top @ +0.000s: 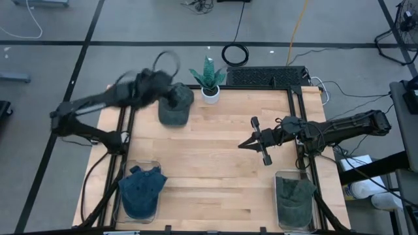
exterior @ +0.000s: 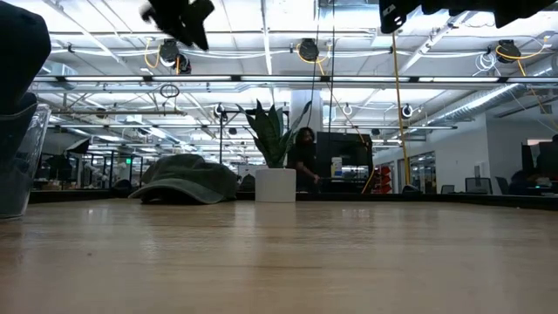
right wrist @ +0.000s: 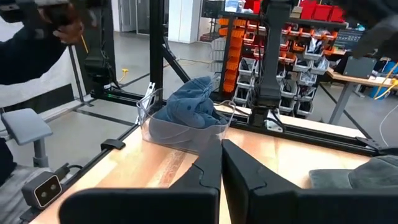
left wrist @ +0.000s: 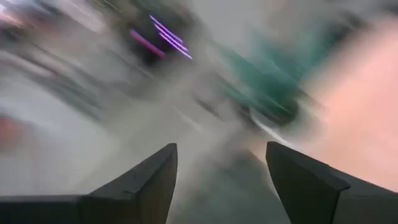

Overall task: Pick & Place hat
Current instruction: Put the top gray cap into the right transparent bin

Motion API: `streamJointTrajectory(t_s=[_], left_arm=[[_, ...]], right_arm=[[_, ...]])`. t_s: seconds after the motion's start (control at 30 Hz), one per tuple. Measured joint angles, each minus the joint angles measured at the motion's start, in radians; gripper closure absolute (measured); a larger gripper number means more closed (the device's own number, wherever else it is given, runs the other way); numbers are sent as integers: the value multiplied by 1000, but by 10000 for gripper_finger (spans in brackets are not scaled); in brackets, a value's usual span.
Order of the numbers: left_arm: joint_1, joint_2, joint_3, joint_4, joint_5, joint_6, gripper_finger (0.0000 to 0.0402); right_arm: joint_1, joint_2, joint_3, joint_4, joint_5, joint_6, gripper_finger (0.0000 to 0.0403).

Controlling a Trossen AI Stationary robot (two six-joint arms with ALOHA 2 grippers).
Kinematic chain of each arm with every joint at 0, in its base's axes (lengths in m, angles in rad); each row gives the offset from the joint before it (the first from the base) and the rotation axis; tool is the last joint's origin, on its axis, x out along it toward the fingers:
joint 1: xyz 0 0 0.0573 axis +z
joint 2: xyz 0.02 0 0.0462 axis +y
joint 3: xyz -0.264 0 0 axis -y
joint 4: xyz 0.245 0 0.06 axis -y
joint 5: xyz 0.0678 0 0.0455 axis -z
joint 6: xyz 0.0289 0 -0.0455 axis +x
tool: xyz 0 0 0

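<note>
A dark green hat [top: 175, 104] lies flat on the wooden table [top: 215, 170] near its far left corner, underside down, beside a potted plant; the low view shows the hat [exterior: 187, 179] too. My left gripper [top: 163, 88] is open and hangs well above the hat, high in the low view [exterior: 179, 22]; its fingers are spread in the left wrist view [left wrist: 221, 149]. My right gripper [top: 241, 145] is shut, raised over the table's right half and pointing left [right wrist: 222, 146].
A potted plant [top: 209, 78] stands just right of the hat. Two clear bins sit at the near edge: the left bin [top: 124, 171] holds a blue hat [top: 140, 189], the right bin [top: 279, 177] a green hat [top: 295, 196]. Bare wood lies between them.
</note>
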Motion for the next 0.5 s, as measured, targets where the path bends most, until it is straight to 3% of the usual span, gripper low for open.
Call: streamJointTrajectory(t_s=[0.03, 0.1, 0.2, 0.37, 0.43, 0.5], left_arm=[[61, 47, 65, -106, 175, -40, 151], [167, 134, 161, -233, 342, -34, 157], [282, 231, 229, -299, 349, -3, 164], [404, 369, 227, -345, 371, 136, 173], [432, 409, 227, -406, 443, 163, 176], [461, 454, 228, -461, 606, 233, 180]], right_arm=[[0, 0, 0, 1, 0, 3, 403], [0, 0, 0, 3, 0, 5, 403], [0, 0, 0, 3, 1, 5, 403], [0, 0, 0, 3, 0, 5, 403], [0, 0, 0, 1, 0, -1, 403], [0, 0, 0, -11, 0, -10, 403]])
